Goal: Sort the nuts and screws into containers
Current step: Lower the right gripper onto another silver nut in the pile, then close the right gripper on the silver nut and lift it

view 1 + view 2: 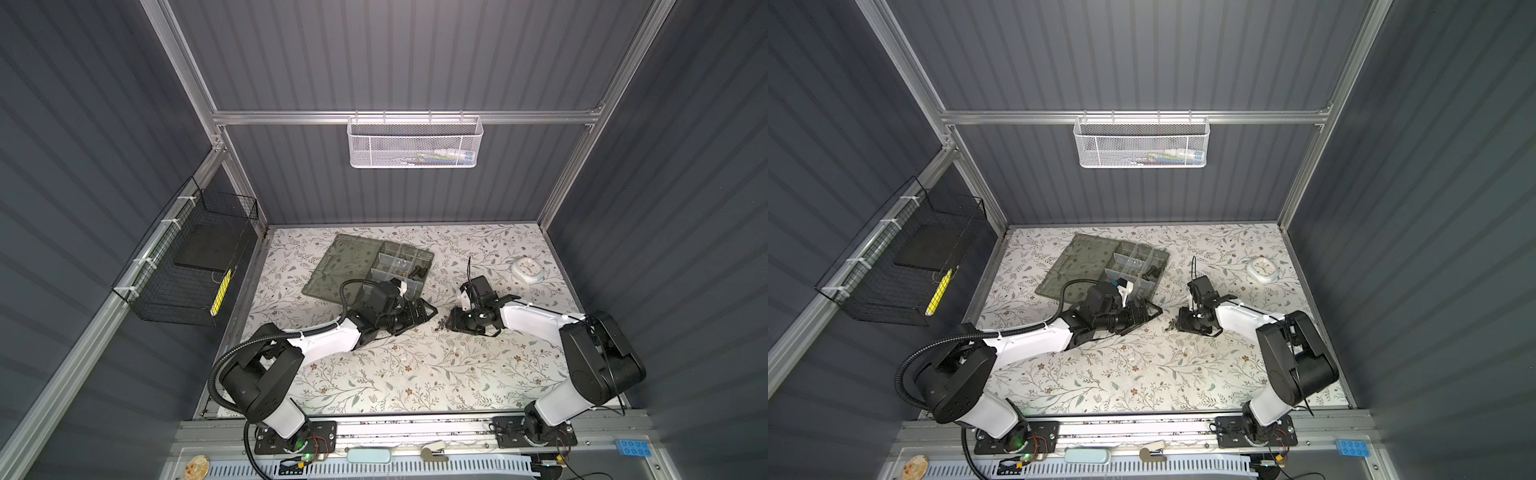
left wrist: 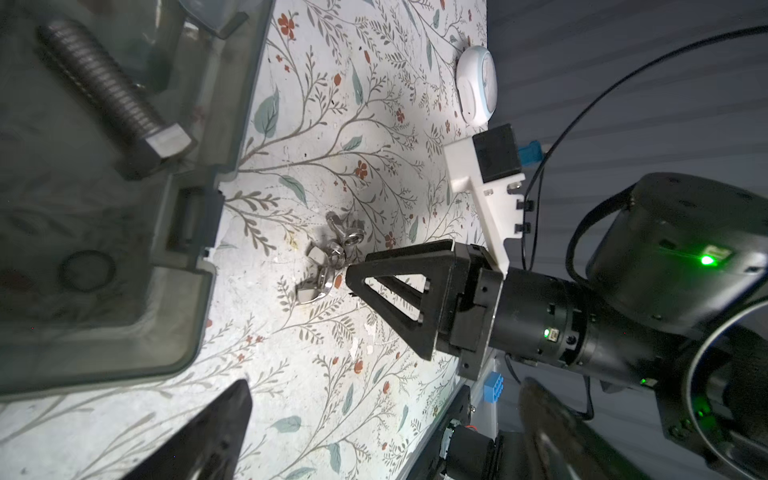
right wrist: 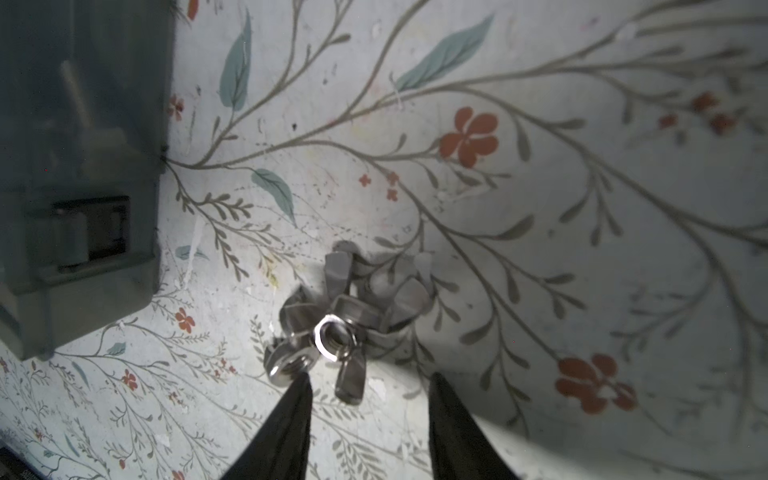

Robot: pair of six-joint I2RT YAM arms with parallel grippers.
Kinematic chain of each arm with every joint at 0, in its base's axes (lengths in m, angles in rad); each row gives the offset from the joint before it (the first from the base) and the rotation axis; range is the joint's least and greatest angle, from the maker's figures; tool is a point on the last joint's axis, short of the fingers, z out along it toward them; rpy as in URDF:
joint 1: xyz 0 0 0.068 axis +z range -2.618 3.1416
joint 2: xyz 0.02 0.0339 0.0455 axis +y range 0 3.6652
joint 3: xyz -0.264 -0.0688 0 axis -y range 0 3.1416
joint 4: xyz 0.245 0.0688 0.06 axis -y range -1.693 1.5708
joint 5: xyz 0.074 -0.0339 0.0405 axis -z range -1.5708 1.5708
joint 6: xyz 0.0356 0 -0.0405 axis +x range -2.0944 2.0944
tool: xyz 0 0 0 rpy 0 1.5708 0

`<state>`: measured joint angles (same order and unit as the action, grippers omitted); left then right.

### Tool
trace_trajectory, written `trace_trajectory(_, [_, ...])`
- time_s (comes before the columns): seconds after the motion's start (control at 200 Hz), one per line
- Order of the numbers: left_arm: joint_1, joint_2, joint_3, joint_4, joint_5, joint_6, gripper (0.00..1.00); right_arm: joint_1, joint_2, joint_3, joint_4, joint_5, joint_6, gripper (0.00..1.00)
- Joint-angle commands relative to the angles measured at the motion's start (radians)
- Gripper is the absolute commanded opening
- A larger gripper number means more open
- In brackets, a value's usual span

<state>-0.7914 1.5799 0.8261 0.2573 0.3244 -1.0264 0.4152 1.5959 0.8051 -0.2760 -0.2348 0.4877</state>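
Beside organiser box (image 3: 83,166) | nuts (image 3: 345,320) heaped, top bore tilted up | right jaws apart | left jaws apart

front: table (image 1: 415,386) bare between the arm bases, wide passage | centre: nuts (image 3: 332,332) heaped between left gripper (image 1: 420,319) and right gripper (image 1: 450,324), only a tight gap | rear left: organiser box (image 1: 401,266) and its flat-lying lid (image 1: 345,266) block | rear right: clock (image 1: 528,269) near the wall, bare table between it and the box
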Motion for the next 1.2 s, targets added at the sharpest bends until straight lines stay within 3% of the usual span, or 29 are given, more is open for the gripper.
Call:
trace_trajectory(0.0, [-0.005,-0.013,-0.01,0.011,-0.023,-0.007,1.0,0.009,0.017,0.025,0.001,-0.001,-0.006,0.43])
trace_trajectory(0.495, [-0.006,-0.014,-0.015,0.015,-0.027,-0.012,1.0,0.031,0.042,0.028,0.001,0.008,0.006,0.23])
trace_trajectory(1.196, [-0.006,-0.024,-0.017,0.008,-0.034,-0.011,1.0,0.062,0.066,0.043,0.004,0.012,0.024,0.11])
